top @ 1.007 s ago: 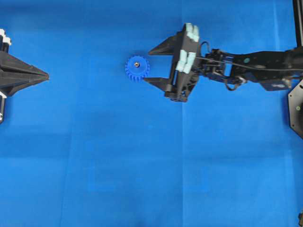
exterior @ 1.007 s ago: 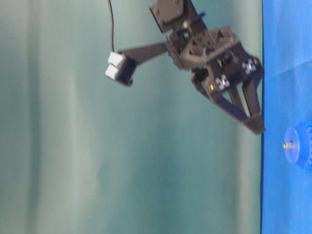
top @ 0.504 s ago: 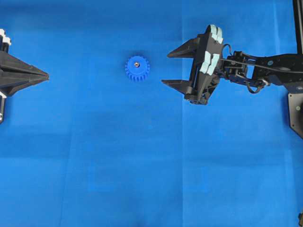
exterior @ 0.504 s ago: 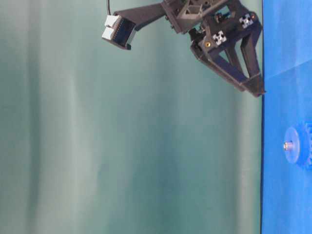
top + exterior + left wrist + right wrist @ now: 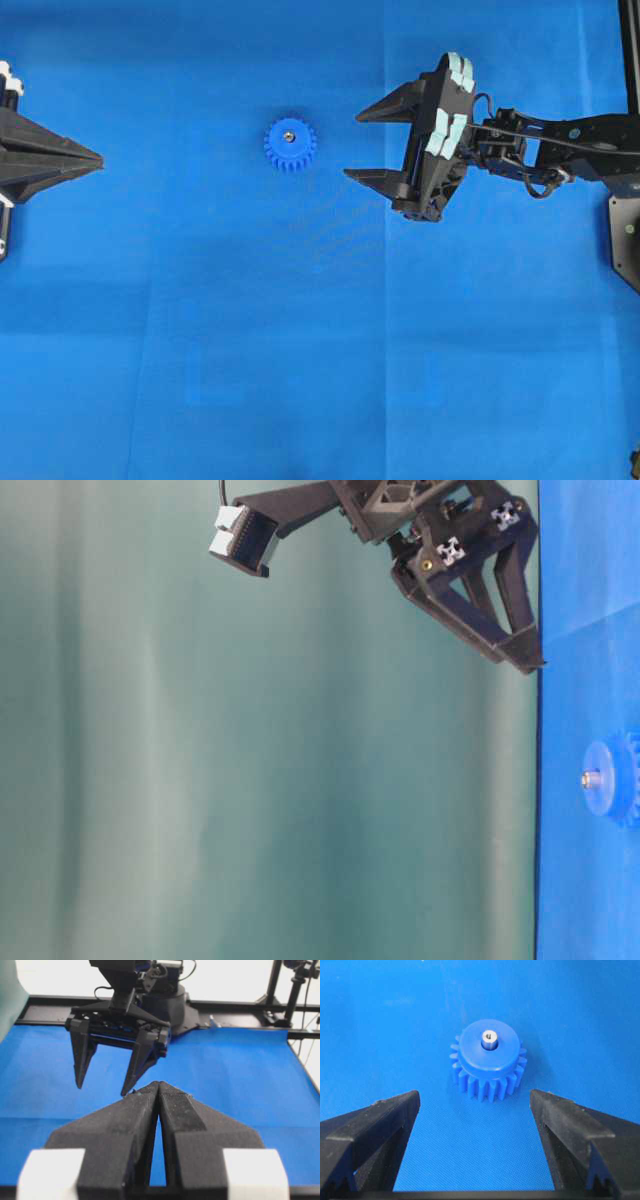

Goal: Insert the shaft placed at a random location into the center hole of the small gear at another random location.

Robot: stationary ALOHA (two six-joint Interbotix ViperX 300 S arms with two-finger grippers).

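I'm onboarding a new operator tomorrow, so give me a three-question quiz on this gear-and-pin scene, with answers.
1. True or false: the silvery metal pin stands in the hub of the bright blue plastic toothed gear.
2. The right gripper is: A) clamped on the gear, B) open and apart from it, C) out of view.
3. Fill in: the left gripper's jaws are ____.

Key: 1 true; 2 B; 3 shut.

small gear (image 5: 617,790) cut off by table-level frame edge
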